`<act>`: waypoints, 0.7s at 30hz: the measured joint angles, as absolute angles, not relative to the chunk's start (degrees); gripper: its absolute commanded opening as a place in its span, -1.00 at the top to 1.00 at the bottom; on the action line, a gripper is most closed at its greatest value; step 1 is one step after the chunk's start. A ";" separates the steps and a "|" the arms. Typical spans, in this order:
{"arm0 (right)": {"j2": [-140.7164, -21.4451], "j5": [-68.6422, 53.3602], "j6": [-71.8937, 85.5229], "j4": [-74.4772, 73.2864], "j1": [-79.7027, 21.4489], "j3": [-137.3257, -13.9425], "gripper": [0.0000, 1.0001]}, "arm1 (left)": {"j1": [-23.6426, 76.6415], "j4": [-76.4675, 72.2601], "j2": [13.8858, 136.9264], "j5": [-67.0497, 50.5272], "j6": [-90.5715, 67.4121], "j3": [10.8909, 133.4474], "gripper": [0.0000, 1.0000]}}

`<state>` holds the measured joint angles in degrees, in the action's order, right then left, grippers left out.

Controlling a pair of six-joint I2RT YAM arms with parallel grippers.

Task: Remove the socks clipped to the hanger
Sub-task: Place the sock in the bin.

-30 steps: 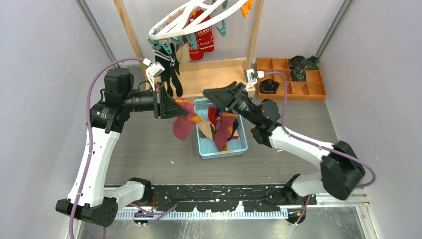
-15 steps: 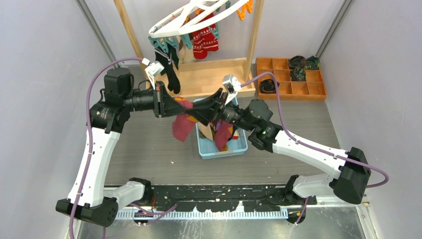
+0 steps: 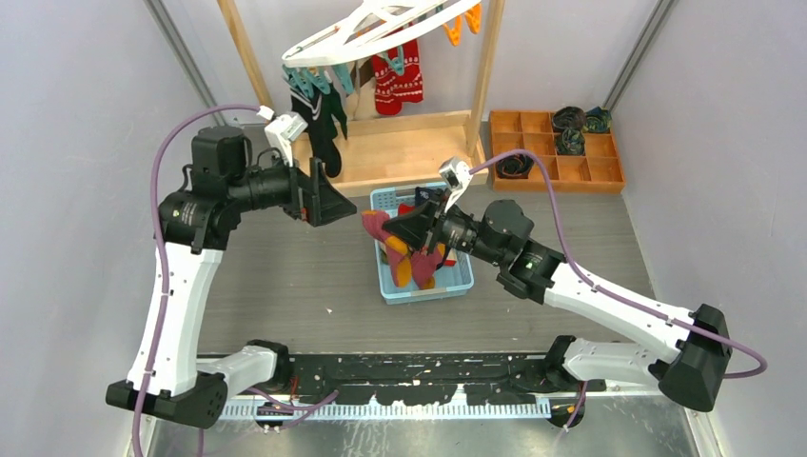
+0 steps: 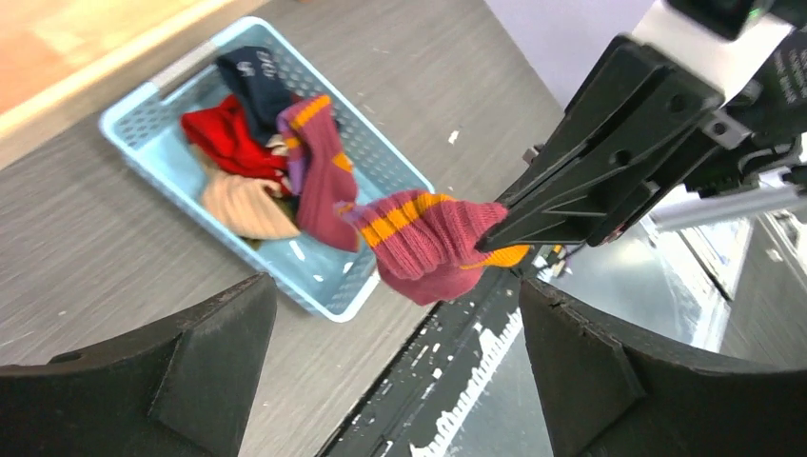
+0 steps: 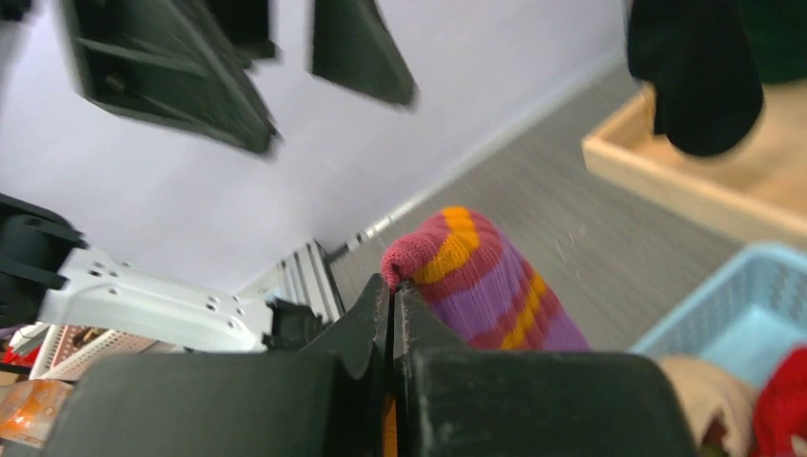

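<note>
Grey wood-grain tabletop (image 3: 285, 276) is enclosed by pale walls, and a wooden rack (image 3: 400, 157) is set at its far edge. The hanger (image 3: 324, 45) is hung from that rack at a tilt, high at the far side of the scene.

A good part of the task is judged to be done. Several loose socks (image 4: 243, 171) are piled in the blue basket (image 3: 428, 291) at the middle of the table: red, navy, beige and maroon can be made out.

One more, the striped sock (image 4: 423, 243) in maroon, purple and orange, is pinched by its end in the right gripper (image 3: 392, 228), whose jaws are pressed together on the fabric. It is held in the air over the left part of the basket, so only a release is thought to be needed.

The left gripper (image 3: 341, 202) is spread wide and nothing is held in it. It is pointed right, toward the striped sock, but is kept apart from it.

Work is left on the hanger. A pair of red patterned socks (image 3: 400, 78) is seen clipped near its middle, and dark socks (image 3: 322, 124) are hung from teal clips (image 3: 305, 84) at its left end. Whether more are hidden behind these cannot be told.
</note>
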<state>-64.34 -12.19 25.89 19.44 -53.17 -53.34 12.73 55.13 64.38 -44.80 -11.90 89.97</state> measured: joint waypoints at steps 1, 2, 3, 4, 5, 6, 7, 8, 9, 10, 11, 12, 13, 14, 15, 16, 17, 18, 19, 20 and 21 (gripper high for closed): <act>-63.96 -12.03 26.68 18.15 -52.60 -52.18 0.99 | 12.29 55.59 64.38 -43.68 -11.44 90.45 -1.00; -63.70 -12.01 27.44 17.30 -51.94 -51.05 0.99 | 11.77 56.03 64.38 -43.05 -11.25 90.70 -0.99; -63.51 -11.97 28.25 16.19 -51.09 -49.67 0.99 | 10.68 56.71 64.38 -42.46 -10.96 90.76 -0.99; -63.48 -11.90 29.06 15.11 -50.04 -48.29 0.99 | 9.43 57.32 64.38 -42.22 -10.79 90.74 -0.99; -63.55 -11.88 29.65 14.22 -49.01 -47.20 0.99 | 7.81 57.82 64.42 -42.15 -10.61 90.67 -0.99; -63.86 -11.92 30.09 13.41 -47.97 -46.41 0.98 | 6.00 58.08 64.45 -42.33 -10.59 90.50 -1.00; -64.60 -11.92 30.46 12.56 -46.65 -45.89 0.99 | 4.51 58.15 64.42 -42.68 -10.61 90.30 -0.99; -65.93 -11.92 30.63 11.90 -45.32 -45.78 0.99 | 2.42 58.15 64.42 -43.40 -10.68 90.02 -1.00; -67.42 -11.92 30.70 11.92 -44.25 -45.80 0.99 | 0.16 58.11 64.42 -44.23 -10.94 89.67 -1.00; -69.60 -11.92 30.70 11.86 -43.13 -46.04 0.99 | -1.91 58.11 64.45 -45.10 -11.31 89.30 -1.00; -71.90 -11.81 30.59 11.62 -42.37 -46.48 0.99 | -3.90 58.11 64.49 -45.93 -11.60 88.90 -1.00; -74.56 -11.57 30.28 11.14 -41.69 -47.29 0.99 | -5.15 58.08 64.53 -46.50 -11.77 88.66 -1.00; -77.71 -10.98 29.80 10.68 -41.12 -48.40 0.98 | -6.50 58.06 64.60 -47.11 -11.94 88.36 -0.99; -80.88 -10.02 29.06 10.31 -40.77 -49.63 0.93 | -7.49 58.04 64.64 -47.75 -12.05 88.01 -1.00; -83.83 -8.82 28.25 10.00 -40.64 -50.85 0.84 | -8.12 58.00 64.66 -48.03 -12.14 87.70 -0.99; -86.41 -7.44 27.35 9.69 -40.62 -51.96 0.76 | -8.64 58.00 64.66 -48.18 -12.21 87.37 -1.00; -88.88 -5.93 26.52 9.34 -40.64 -53.04 0.72 | -9.02 58.00 64.66 -48.31 -12.23 87.02 -0.99; -90.96 -4.16 25.58 8.97 -40.64 -54.04 0.65 | -9.43 58.04 64.73 -48.45 -12.25 86.70 -0.99; -92.66 -2.63 24.86 8.62 -40.64 -54.94 0.46 | -9.72 58.06 64.84 -48.49 -12.27 86.46 -1.00; -94.26 -0.82 23.92 8.12 -40.64 -55.99 0.26 | -10.02 58.08 65.06 -48.53 -12.36 86.28 -1.00; -95.48 0.82 23.09 7.70 -40.71 -56.90 0.04 | -10.37 58.08 65.28 -48.53 -12.47 86.13 -0.99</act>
